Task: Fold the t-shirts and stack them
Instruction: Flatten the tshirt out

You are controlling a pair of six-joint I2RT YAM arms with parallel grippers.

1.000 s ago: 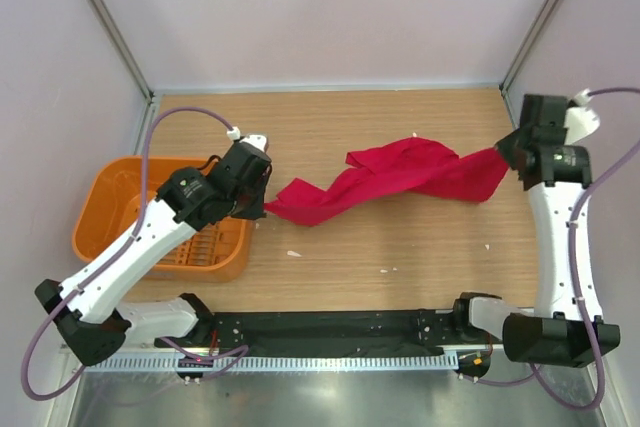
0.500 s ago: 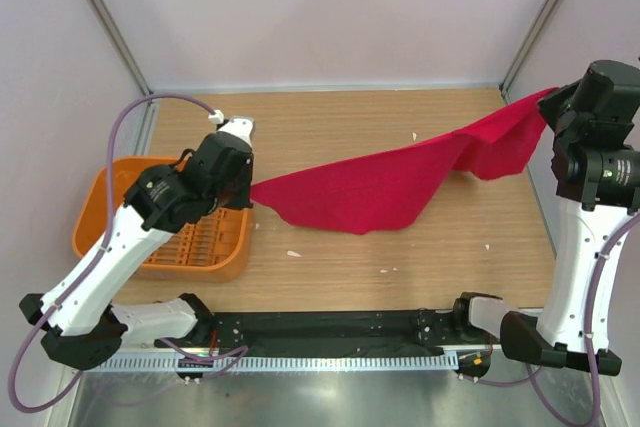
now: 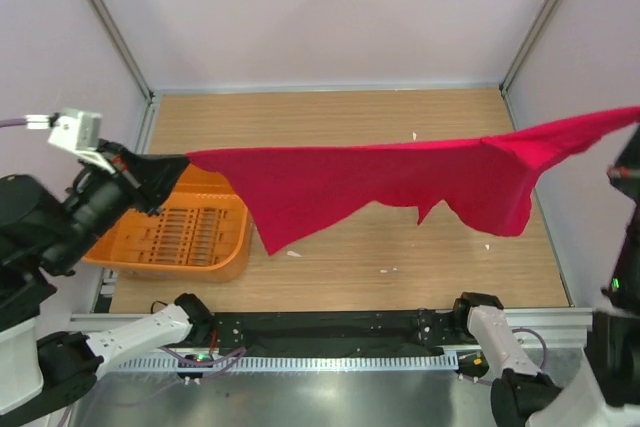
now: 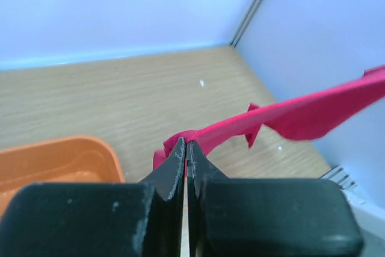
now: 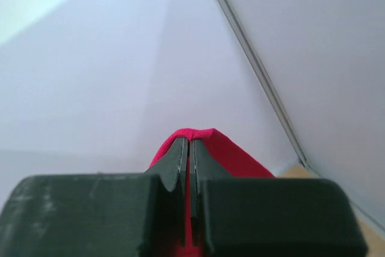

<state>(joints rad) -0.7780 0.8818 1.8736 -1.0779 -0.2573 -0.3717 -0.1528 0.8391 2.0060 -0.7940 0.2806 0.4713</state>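
Red cloth point(image 3: 380, 182), lately bunched, is being stretched wide aloft for flattening. Its ends are being clamped in the left gripper point(image 4: 186, 150) and right gripper point(image 5: 190, 147).

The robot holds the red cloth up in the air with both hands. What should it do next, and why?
Probably lower both arms together so the cloth lies flat on the table. The left gripper and right gripper each pinch one end, and the cloth hangs stretched out above the wood, not yet ready to fold.
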